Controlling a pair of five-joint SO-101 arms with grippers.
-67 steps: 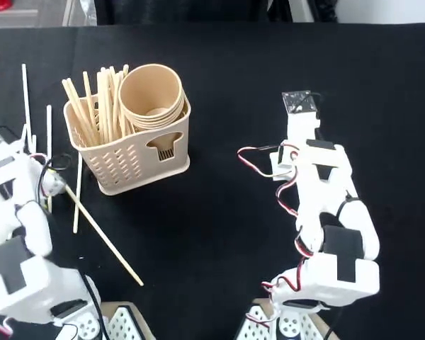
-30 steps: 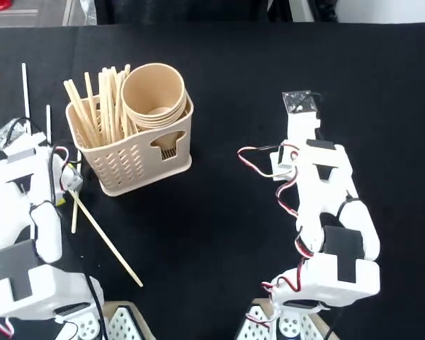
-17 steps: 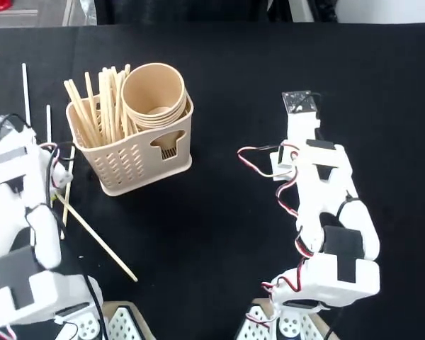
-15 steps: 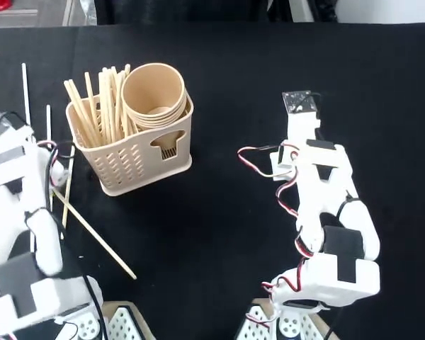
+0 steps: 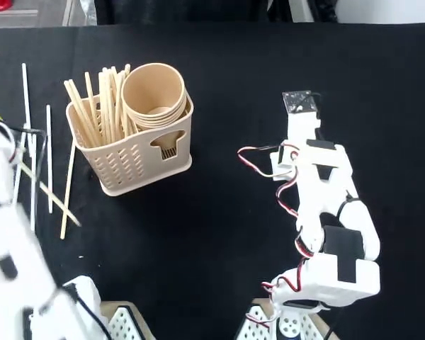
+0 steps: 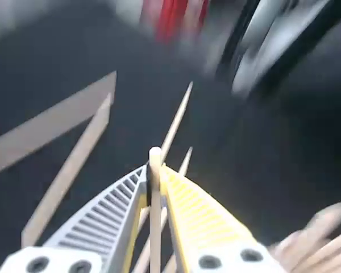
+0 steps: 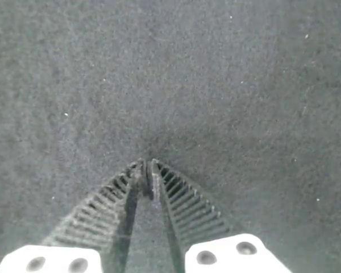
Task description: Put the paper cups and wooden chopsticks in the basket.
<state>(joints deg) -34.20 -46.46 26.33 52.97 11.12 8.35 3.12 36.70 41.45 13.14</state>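
Chopstick [image 6: 154, 227] pinched, seemingly, in closed left gripper [image 6: 153, 169], near basket [image 5: 138, 159]; right gripper [image 7: 146, 170] closed, above black table [image 7: 216, 68].

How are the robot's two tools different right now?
The left tool pinches a wooden chopstick; the right tool is shut on nothing. The left tool hangs over loose chopsticks; the right tool hangs over bare black table. Both are shut.
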